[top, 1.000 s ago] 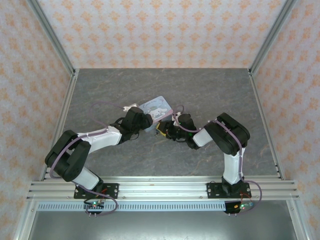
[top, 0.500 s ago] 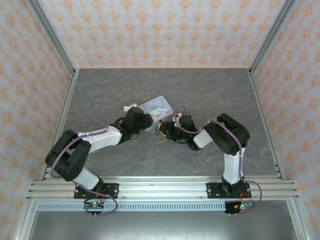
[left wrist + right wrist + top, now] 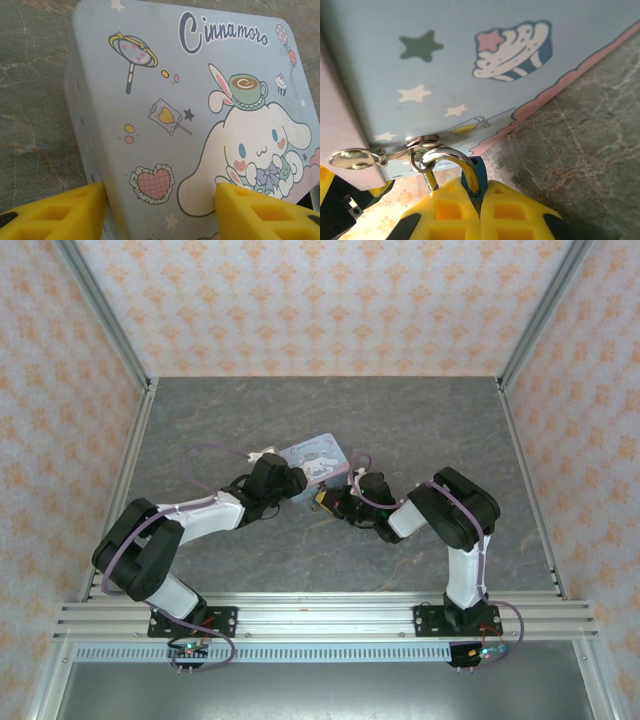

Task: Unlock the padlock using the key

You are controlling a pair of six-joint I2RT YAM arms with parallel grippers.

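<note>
- Left gripper: yellow fingers apart, one on each side of the near corner of the Cinnamoroll tin, both pressed against it. The tin is clamped and braced on the grey marbled table.
- Right gripper: fingers closed together, pinching the teal body of the padlock from below.
- Padlock position: at the tin's front edge, with its silver shackle threaded through the staple of the tin's hasp. By the look of it, the lock is not yet released.
- Key: the pads cover most of the lock body, so whether the key already sits in the keyway between them cannot be told from here.
- Risk, tin moves instead of the lock: any twist or pull by the right gripper passes through the shackle into the hasp. The left grip is on a rounded corner. If it slips, the tin would likely swing or slide and absorb the motion.
- Risk, lock escapes: only a sliver of a small, smooth body is held. It could pivot about the shackle or squirt out from between the pads.
- Risk, hardware bends: the hasp plate looks thin, and a sideways load on the shackle may deform it.
- Risk, keyway lost: if the right gripper lets go to regrip, the padlock would probably drop and hang from the staple. That would shift the keyway away from any approach already lined up.
</note>
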